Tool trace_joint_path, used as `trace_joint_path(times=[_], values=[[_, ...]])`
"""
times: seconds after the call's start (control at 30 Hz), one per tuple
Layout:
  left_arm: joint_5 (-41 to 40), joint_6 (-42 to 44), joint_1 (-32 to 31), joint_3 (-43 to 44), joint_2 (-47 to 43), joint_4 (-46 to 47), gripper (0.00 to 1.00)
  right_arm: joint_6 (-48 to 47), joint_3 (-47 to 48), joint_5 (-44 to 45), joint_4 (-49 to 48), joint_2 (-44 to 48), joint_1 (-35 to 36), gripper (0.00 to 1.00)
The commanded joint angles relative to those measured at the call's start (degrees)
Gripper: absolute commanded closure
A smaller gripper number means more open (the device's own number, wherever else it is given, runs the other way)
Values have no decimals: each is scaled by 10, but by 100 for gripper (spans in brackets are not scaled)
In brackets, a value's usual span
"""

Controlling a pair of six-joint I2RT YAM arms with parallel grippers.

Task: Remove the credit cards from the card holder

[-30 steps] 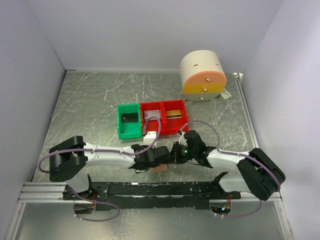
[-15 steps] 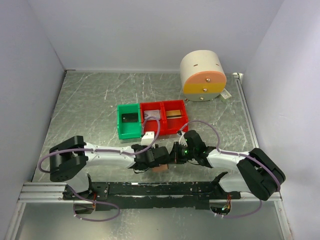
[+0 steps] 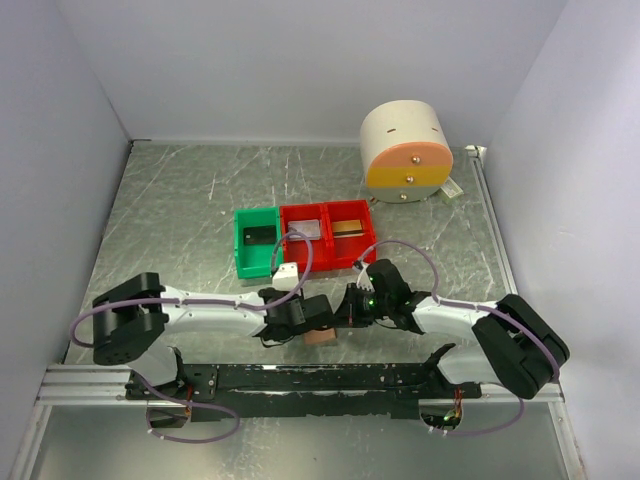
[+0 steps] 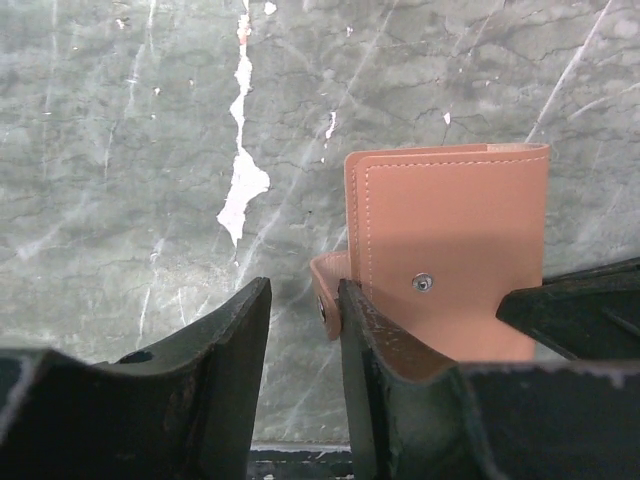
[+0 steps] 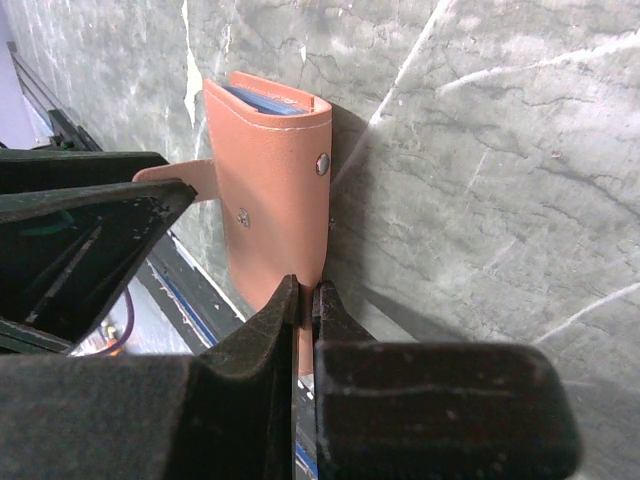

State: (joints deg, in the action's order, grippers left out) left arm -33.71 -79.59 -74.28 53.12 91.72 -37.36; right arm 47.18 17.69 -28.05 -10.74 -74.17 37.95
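Holding noted first: right tool point(image 5: 304, 292) is pressed together on the near edge of the card holder point(image 5: 270, 190). The holder's long axis runs straight away from that tool's tips, with the open mouth at the far end. Blue-grey shows inside the mouth; lining or card edge cannot be told. Whether the holder rests on the worktop point(image 5: 480, 180) or sits just clear of it is also unclear.

Left tool point(image 4: 300, 330) is spread and grips nothing. The holder lies ahead and to the right of it. The snap strap point(image 4: 322, 296) pokes into the gap, right against the right-hand finger point(image 4: 385, 370); contact is uncertain.

Beyond both tools, the green bin point(image 3: 258, 265) carries a dark card point(image 3: 258, 236). The red bins point(image 3: 345, 255) carry a silver-grey card point(image 3: 305, 228) and a gold-brown card point(image 3: 348, 226).

Judgement: the left tool is the free arm and sits nearest the strap. A small shift right, then closing on the strap, looks like the way to fold the holder open against the right tool's anchor.
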Motion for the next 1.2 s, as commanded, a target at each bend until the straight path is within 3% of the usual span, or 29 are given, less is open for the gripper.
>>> trace_joint_path(times=[0.0, 0.33, 0.6, 0.77, 1.0, 1.17], values=[[-17, -13, 2, -20, -36, 9, 57, -16, 10, -1, 18, -8, 3, 100], [-13, -24, 1, -30, -29, 15, 71, -14, 13, -3, 16, -15, 4, 100], [-7, -16, 1, -66, -61, 72, 93, -22, 16, -5, 21, -13, 3, 99], [-6, -18, 1, -108, -122, 104, 93, -52, 40, -6, 60, -6, 2, 82], [7, 20, 1, -151, -215, 155, 93, -114, 115, 103, 205, 52, 2, 41], [26, 75, 1, -139, -238, 174, 93, -129, 147, 118, 245, 72, 3, 38]])
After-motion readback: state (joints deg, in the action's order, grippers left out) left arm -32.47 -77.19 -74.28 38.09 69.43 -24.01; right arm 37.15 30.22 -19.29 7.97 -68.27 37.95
